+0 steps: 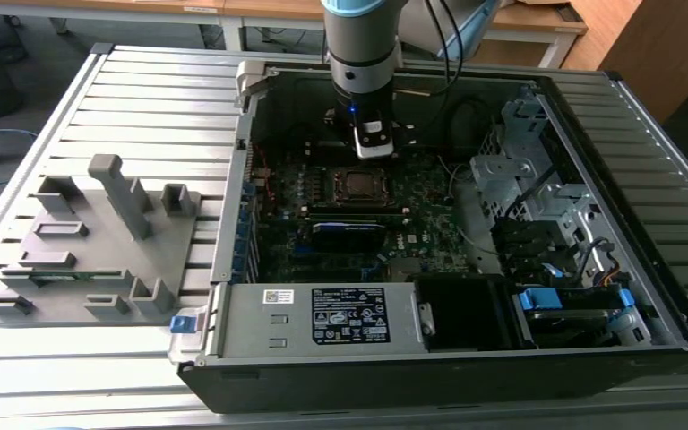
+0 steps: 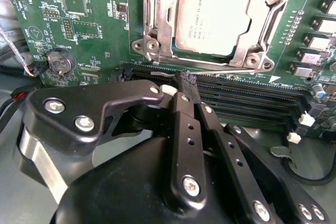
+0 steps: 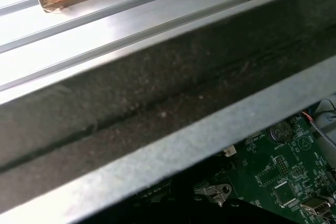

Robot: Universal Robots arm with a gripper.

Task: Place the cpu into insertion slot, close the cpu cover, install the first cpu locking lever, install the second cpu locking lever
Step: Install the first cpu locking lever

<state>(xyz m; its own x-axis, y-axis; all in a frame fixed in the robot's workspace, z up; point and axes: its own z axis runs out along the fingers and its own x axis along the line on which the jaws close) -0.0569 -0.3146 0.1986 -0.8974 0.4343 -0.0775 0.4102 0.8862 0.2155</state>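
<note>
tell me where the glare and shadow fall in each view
Exterior view: bright table, dim inside the case. Second wrist view: soft sheen on the cpu, the black tool dark in front. First wrist view: pale glare on the table, the case wall in shade.

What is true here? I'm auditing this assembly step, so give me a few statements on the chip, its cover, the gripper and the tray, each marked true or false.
1. The chip lies in the socket. True.
2. The gripper holds the chip. False: it is shut and apart from the chip, beside the socket.
3. The metal cover lies around the chip. True.
4. The grey tray stands inside the computer case. False: it lies outside the case on the slatted table, at the exterior view's left.
5. A round battery sits on the green board. True.
</note>
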